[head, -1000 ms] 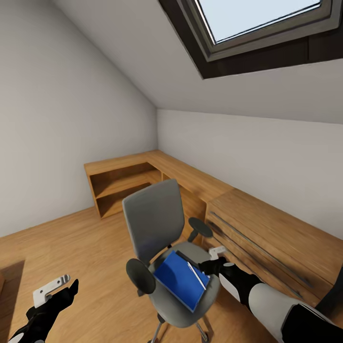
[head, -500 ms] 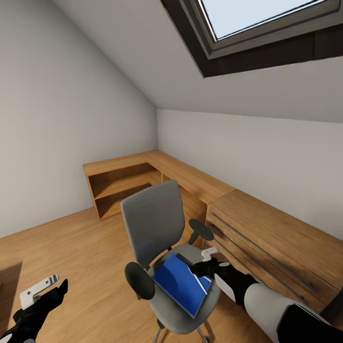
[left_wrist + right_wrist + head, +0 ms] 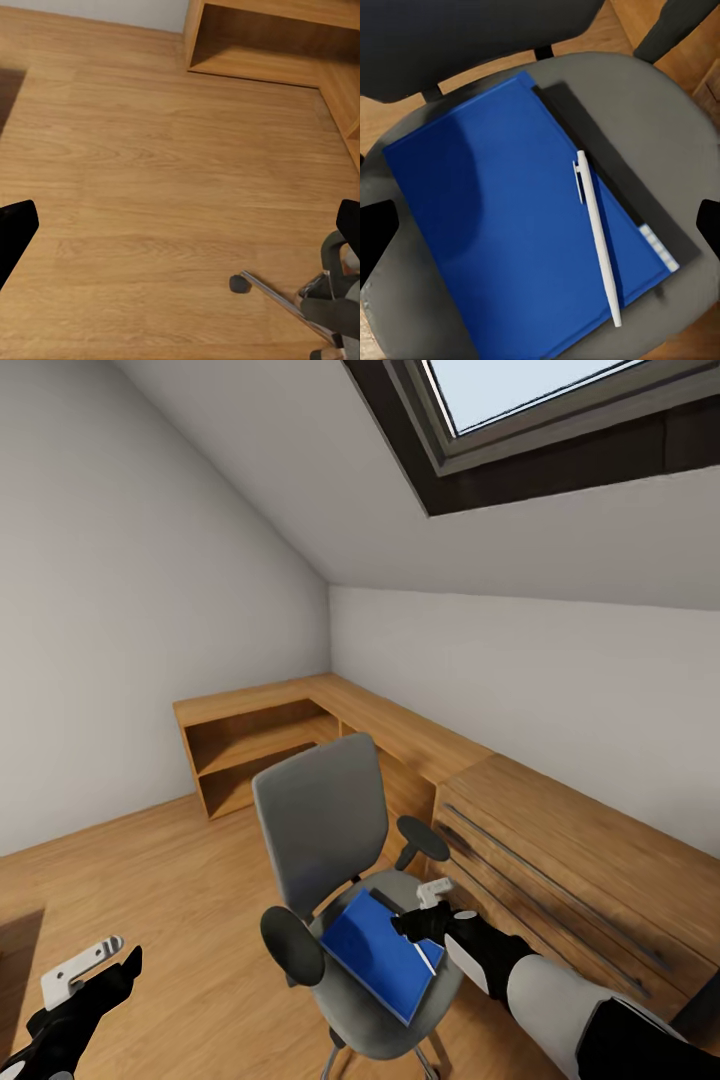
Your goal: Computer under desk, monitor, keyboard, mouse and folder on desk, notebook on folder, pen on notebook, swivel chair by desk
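Right wrist view: right gripper spread wide, its 2 fingertips flanking the folder lying flat on the swivel chair seat; the pen lies along the folder's long edge, directly beneath. Left gripper spread, over floor.

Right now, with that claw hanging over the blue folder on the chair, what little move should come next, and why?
Probably lower the right claw onto the pen and pick it up. The pen lies loose on the folder, near its edge, and could roll off if the folder were lifted first.
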Tool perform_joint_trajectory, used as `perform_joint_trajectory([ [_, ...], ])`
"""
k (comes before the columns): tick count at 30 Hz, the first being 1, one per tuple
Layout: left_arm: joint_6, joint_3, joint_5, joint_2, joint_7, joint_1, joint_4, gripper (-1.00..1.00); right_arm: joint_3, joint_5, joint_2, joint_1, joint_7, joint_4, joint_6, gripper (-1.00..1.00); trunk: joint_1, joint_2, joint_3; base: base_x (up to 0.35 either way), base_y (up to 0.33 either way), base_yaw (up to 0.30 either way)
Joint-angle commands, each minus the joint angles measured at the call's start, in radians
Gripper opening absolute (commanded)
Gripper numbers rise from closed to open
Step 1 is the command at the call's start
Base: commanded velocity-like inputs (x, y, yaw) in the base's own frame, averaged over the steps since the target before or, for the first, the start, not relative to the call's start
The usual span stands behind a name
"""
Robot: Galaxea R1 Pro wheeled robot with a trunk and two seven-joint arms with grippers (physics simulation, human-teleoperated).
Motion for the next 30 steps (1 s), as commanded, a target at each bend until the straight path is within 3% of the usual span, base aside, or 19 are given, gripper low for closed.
perform_joint_trajectory([
  [1,0.003,0.000,0.008,0.000,0.006,0.000,-0.002,1.00,0.003,-0.004,0.001,-0.001,0.002,0.000,0.003,1.00,0.004,-0.008,-0.004,0.000,0.000,0.000],
  [30,0.004,0.002,0.008,-0.001,0.006,0.000,-0.002,1.00,-0.003,-0.004,-0.003,-0.001,0.001,0.006,0.000,1.00,0.115,-0.211,-0.095,0.000,0.000,0.000],
])
